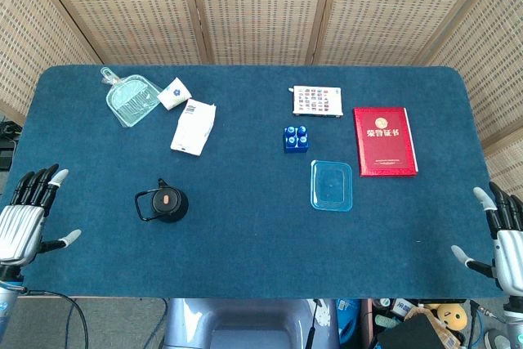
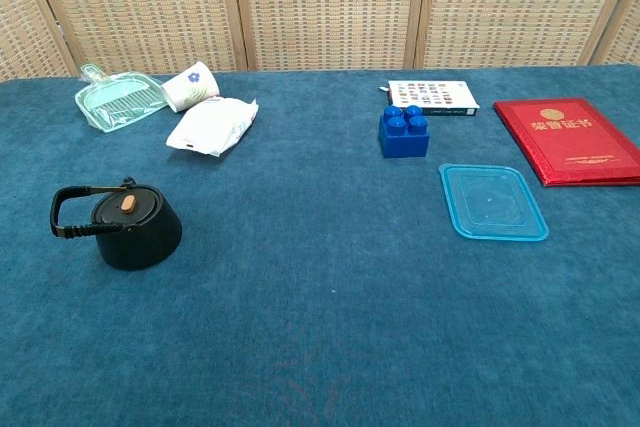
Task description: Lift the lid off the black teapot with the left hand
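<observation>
The black teapot [image 1: 166, 203] [image 2: 128, 228] stands on the blue table, left of centre near the front. Its lid [image 1: 167, 199] [image 2: 127, 205] sits in place, with a small orange knob on top. The handle loops out to the left. My left hand [image 1: 29, 217] hovers at the table's left front edge, fingers spread, holding nothing, well to the left of the teapot. My right hand [image 1: 500, 238] hangs at the right front edge, fingers spread and empty. The chest view shows neither hand.
A green dustpan [image 1: 132, 99], a paper cup [image 1: 173, 92] and a white packet [image 1: 194, 127] lie at the back left. A blue brick [image 1: 296, 138], a card box [image 1: 317, 101], a red booklet [image 1: 384, 140] and a clear blue container lid [image 1: 332, 185] sit to the right.
</observation>
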`<action>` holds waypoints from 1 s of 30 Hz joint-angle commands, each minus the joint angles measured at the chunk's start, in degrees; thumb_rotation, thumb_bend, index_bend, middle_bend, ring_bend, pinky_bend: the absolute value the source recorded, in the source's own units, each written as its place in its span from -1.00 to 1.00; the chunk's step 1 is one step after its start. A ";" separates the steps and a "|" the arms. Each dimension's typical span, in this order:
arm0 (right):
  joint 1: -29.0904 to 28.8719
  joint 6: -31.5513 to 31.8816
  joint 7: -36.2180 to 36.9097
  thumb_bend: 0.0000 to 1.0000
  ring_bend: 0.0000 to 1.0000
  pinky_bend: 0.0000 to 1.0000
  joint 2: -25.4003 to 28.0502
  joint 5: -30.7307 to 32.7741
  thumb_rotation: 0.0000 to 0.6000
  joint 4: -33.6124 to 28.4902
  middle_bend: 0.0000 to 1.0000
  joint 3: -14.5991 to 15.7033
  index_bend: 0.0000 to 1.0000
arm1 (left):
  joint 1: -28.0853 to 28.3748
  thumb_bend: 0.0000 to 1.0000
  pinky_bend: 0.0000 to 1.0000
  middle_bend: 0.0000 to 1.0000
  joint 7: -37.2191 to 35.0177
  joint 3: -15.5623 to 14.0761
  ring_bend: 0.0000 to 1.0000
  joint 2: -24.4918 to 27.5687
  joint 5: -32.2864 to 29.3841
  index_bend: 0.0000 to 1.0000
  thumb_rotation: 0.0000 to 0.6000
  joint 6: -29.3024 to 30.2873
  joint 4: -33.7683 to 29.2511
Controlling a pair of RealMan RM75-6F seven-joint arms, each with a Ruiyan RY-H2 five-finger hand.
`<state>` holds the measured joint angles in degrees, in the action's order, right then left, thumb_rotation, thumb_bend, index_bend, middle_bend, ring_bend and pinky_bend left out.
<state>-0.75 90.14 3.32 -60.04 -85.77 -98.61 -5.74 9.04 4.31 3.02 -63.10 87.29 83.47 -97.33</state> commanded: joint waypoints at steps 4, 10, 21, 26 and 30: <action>0.03 0.02 0.15 -1.00 -1.00 -1.00 0.05 0.01 1.00 0.02 -1.00 0.01 -1.00 | 0.17 -1.00 -1.00 -1.00 0.17 0.03 -1.00 -0.23 -0.28 -1.00 1.00 -0.37 0.29; 0.07 0.13 0.21 -1.00 -1.00 -1.00 0.11 -0.05 1.00 -0.10 -1.00 -0.02 -1.00 | 2.77 -1.00 -1.00 -1.00 -0.35 2.23 -1.00 -0.95 -3.80 -1.00 1.00 -4.32 2.52; -0.17 -0.40 -0.73 -1.00 -1.00 -1.00 -0.20 0.84 1.00 -0.06 -1.00 -0.29 -1.00 | 13.82 -1.00 -1.00 -1.00 -8.04 6.40 -1.00 -7.19 -7.24 -1.00 1.00 -18.49 21.64; -0.50 -1.34 -1.16 -1.00 -1.00 -1.00 -0.38 1.56 1.00 0.19 -1.00 -0.34 -1.00 | 17.84 -1.00 -1.00 -1.00 -10.29 6.82 -1.00 -12.12 -9.06 -1.00 1.00 -24.57 29.64; -0.69 -1.73 -1.34 -1.00 -1.00 -1.00 -0.50 1.92 1.00 0.25 -1.00 -0.44 -1.00 | 20.34 -1.00 -1.00 -1.00 -12.44 6.89 -1.00 -15.80 -9.62 -1.00 1.00 -27.85 33.31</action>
<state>-1.42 88.45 2.01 -60.52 -83.88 -98.37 -6.16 27.72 -6.62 9.65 -77.02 78.31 57.39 -65.69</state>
